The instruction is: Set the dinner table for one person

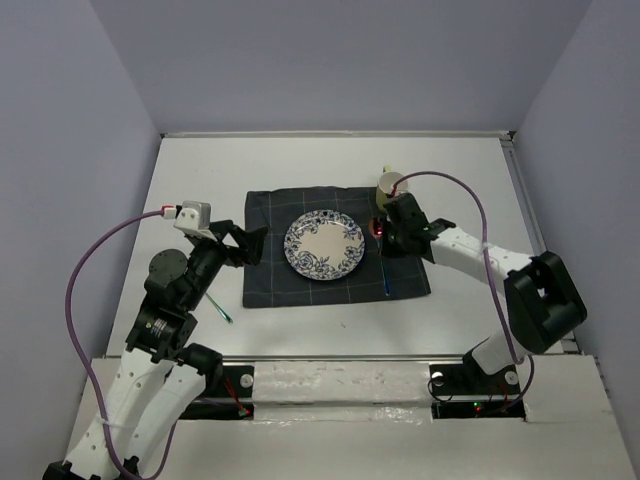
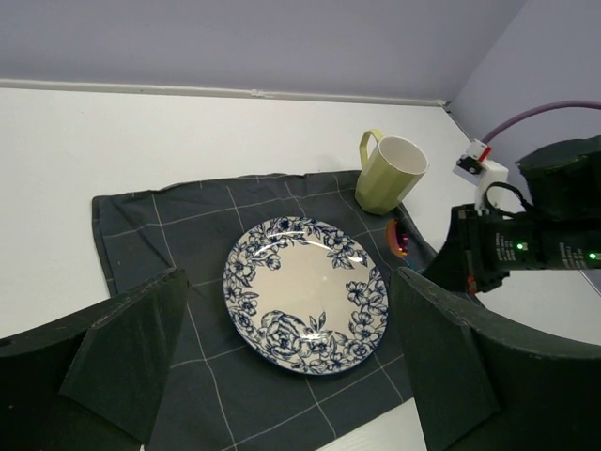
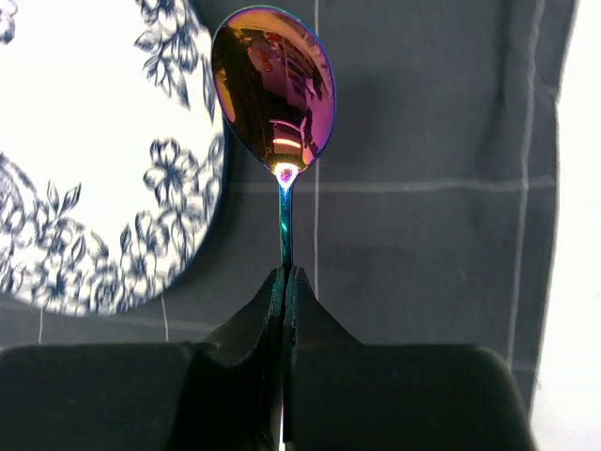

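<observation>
The white dinner table (image 1: 330, 160) carries a dark navy grid cloth (image 1: 270, 285). A blue-flowered plate (image 1: 323, 245) sits at the cloth's middle and also shows in the left wrist view (image 2: 305, 293). My right gripper (image 1: 383, 232) points down just right of the plate. It is shut (image 3: 285, 277) on the neck of an iridescent spoon (image 3: 274, 85). The spoon's blue handle (image 1: 387, 277) runs toward me over the cloth. I cannot tell whether the spoon touches the cloth. My left gripper (image 1: 248, 243) is open and empty over the cloth's left edge.
A pale green mug (image 1: 390, 184) stands at the cloth's far right corner, just behind the right gripper; it also shows in the left wrist view (image 2: 387, 174). A thin dark utensil (image 1: 218, 304) lies on the bare table left of the cloth. Lavender walls bound the table.
</observation>
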`<state>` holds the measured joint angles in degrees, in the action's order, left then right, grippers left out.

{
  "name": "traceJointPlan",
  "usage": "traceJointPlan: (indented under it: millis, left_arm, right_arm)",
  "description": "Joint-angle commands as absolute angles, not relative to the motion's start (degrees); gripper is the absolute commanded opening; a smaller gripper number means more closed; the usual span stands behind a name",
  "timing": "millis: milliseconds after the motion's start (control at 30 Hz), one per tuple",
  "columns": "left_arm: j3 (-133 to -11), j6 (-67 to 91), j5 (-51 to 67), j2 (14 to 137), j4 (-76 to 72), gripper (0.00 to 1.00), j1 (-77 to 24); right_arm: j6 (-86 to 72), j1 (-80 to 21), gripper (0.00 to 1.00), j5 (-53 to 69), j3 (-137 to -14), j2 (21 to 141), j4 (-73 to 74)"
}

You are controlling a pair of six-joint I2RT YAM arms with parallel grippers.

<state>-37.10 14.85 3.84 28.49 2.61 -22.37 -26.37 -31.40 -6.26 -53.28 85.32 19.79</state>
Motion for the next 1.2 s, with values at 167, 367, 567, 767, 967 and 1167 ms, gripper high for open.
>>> traceJointPlan:
  millis: [167,367,567,767,967,1167]
  left_arm:
    - [-36.91,14.15,4.48,28.83,0.70,0.99,-21.88]
    - [-36.91,14.15,4.66,29.09,0.53,0.99,-21.88]
    - [-36.91,14.24,4.22,29.35,0.44,0.99,-21.88]
    - [-36.91,14.33,4.22,29.36,0.44,0.99,-21.53]
    - [-36.91,14.33,4.39,29.44,0.35,0.99,-21.18]
    - [-36.91,14.41,3.78,29.53,0.53,0.99,-21.09]
  right_arm:
    - [-25.14,-30.41,0.00,-9.93,-62.84,95.53,15.20]
    - [-25.14,-29.09,0.00,-10.55,-62.14,97.29,14.15]
    - [-24.96,-28.56,0.00,-10.55,-63.02,99.40,13.18]
    - [-24.43,-28.56,0.03,-9.76,-63.37,99.66,13.01]
    - [-24.00,-28.56,0.23,-10.64,-63.54,100.28,13.01]
    - [-23.21,-28.56,0.44,-10.29,-64.07,96.08,15.11]
